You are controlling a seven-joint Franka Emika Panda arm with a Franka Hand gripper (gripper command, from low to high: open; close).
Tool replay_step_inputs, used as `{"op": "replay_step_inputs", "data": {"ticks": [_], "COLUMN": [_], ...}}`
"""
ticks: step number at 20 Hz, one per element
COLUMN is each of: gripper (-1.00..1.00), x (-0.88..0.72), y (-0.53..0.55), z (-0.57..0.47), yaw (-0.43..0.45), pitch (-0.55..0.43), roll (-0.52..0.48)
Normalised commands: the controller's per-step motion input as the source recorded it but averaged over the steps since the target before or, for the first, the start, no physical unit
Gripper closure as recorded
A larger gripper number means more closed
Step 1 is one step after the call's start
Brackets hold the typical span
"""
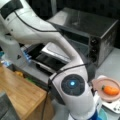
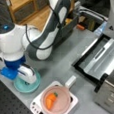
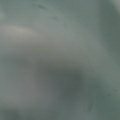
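The white arm rises from its base [image 1: 75, 100] and bends over to the left of a front view. The gripper [image 1: 26, 57] hangs low over the teal plate. It shows as white fingers at the left of one front view. Nothing is seen in it. An orange carrot [image 2: 51, 99] lies in a pink pan [image 2: 61, 103] on a white hob [image 2: 72, 103], and the carrot [image 1: 110, 90] also shows by the arm's gripper end. The wrist view holds only a plain grey-green surface, with no fingers visible.
The toaster oven [image 1: 92, 30] stands at the back with a tray [image 1: 53, 51] in its mouth. A wooden cabinet [image 1: 20, 92] is at the left. A dark bin [image 2: 70, 22] holds orange and yellow items. A teal plate [image 2: 26, 86] lies under the gripper.
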Motion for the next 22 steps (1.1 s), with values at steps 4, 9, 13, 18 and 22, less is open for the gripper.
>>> {"op": "replay_step_inputs", "data": {"ticks": [4,9,13,18,22], "gripper": [-1.00,-1.00,-1.00,1.00,1.00], "x": [0.17,0.08,0.01,-0.06,-0.10], "y": [-0.15,-0.11,-0.13,-0.14,-0.12], "z": [-0.06,0.01,0.02,0.06,0.04], "yaw": [-0.017,-0.008,0.008,0.027,0.036], "pitch": [0.017,0.026,0.020,0.033,0.032], "roll": [0.103,0.132,0.130,0.124,0.124]}}
